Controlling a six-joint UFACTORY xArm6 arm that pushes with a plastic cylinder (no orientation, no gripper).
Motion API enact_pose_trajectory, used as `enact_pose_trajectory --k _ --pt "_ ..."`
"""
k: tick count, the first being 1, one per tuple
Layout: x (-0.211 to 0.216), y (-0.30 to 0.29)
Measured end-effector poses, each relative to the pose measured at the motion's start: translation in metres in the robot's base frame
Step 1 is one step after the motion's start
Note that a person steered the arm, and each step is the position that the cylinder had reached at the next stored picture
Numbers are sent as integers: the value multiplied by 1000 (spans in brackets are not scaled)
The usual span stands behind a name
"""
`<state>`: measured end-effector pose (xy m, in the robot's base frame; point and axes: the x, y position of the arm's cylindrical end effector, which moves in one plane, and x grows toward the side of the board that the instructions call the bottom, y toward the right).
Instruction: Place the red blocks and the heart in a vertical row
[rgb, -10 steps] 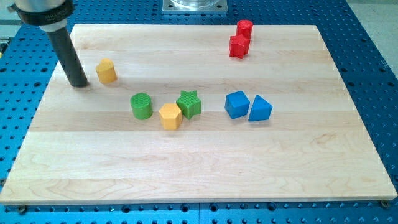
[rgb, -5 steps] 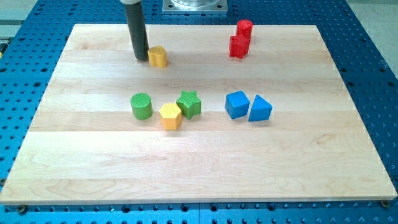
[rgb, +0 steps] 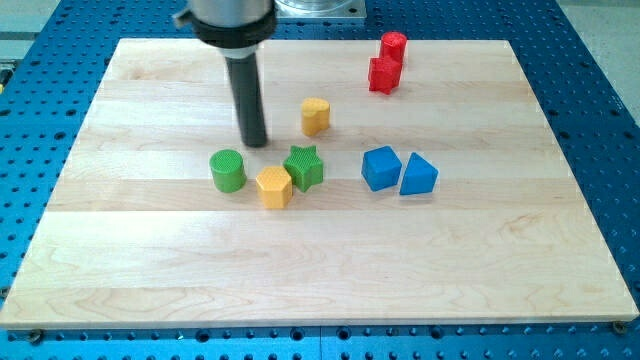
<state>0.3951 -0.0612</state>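
Observation:
Two red blocks stand touching at the view's top right: a red cylinder (rgb: 393, 44) and, just below it, a red star-like block (rgb: 383, 75). The yellow heart (rgb: 316, 116) lies left of and below them, near the board's middle top. My tip (rgb: 255, 142) rests on the board to the left of the heart and a little lower, with a clear gap between them. It stands just above the green cylinder (rgb: 228, 171) and the yellow hexagon (rgb: 274, 186).
A green star (rgb: 304, 166) touches the yellow hexagon's right side. A blue cube (rgb: 381, 168) and a blue triangular block (rgb: 418, 174) sit side by side right of centre. The wooden board (rgb: 320, 270) lies on a blue perforated table.
The yellow heart has moved from the view's far left to the middle top, pushed rightward. My tip followed it, then came away from it toward the green cylinder.

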Motion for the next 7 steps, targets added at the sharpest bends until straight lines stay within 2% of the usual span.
enact_pose_trajectory --k 1,2,4,6,7 --pt "-2 67" --pt "-10 81" --pt "-15 -3" --pt "-46 85" --pt "-48 117"
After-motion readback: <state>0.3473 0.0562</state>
